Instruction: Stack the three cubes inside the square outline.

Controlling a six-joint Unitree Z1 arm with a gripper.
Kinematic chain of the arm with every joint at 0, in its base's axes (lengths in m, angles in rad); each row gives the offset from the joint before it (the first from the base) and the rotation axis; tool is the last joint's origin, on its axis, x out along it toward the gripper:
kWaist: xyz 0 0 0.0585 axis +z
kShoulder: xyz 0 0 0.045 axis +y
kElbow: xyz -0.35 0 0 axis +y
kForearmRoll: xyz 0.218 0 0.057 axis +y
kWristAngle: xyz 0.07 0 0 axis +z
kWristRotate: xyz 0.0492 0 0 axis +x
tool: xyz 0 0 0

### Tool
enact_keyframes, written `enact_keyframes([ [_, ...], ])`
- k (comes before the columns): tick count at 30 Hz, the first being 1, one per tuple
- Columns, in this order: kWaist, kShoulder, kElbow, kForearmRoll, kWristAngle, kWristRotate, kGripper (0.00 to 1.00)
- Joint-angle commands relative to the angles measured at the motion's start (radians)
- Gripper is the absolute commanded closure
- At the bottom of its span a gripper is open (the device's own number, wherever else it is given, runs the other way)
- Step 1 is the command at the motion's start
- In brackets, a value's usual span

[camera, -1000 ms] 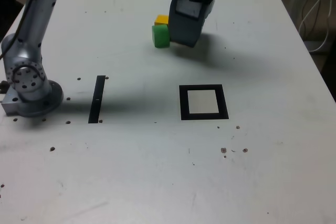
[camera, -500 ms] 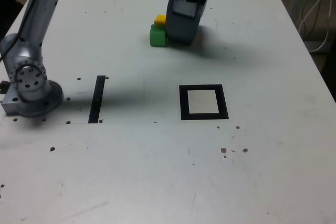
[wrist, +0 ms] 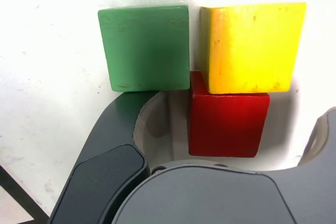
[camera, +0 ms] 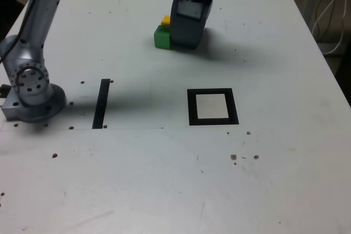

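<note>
Three cubes bunched, red point(wrist: 228, 116) between the jaws of the wide-open gripper point(camera: 186, 39), green point(wrist: 147, 48) and yellow point(wrist: 254, 48) beside it. Green cube has shifted slightly toward the exterior view's left; likely nudged. Square outline point(camera: 193, 108) bare, stacking not begun.

Exterior view: moderate, greyish light recorded on the table point(camera: 137, 179); a soft-edged shadow is cast to the exterior view's right of the gripper point(camera: 187, 41). Dark surroundings are seen beyond the table. Wrist view: brighter exposure noted; the table around the gripper is washed nearly white. Yellow cube point(wrist: 254, 48) strongly lit; soft shadow noted beside red cube point(wrist: 228, 119), between the gripper's jaws. Cube edges sharply rendered.
</note>
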Motion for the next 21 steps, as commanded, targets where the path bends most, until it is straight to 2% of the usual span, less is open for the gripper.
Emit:
enact_keyframes([
  [1, 0.005, 0.017, 0.007, -0.001, -0.009, 0.001, 0.12],
  [11, 0.009, 0.020, 0.010, -0.031, -0.022, -0.003, 0.30],
  [16, 0.009, 0.014, 0.011, -0.038, -0.008, -0.019, 0.44],
  [21, 0.009, 0.013, 0.010, -0.051, 0.016, -0.040, 0.54],
])
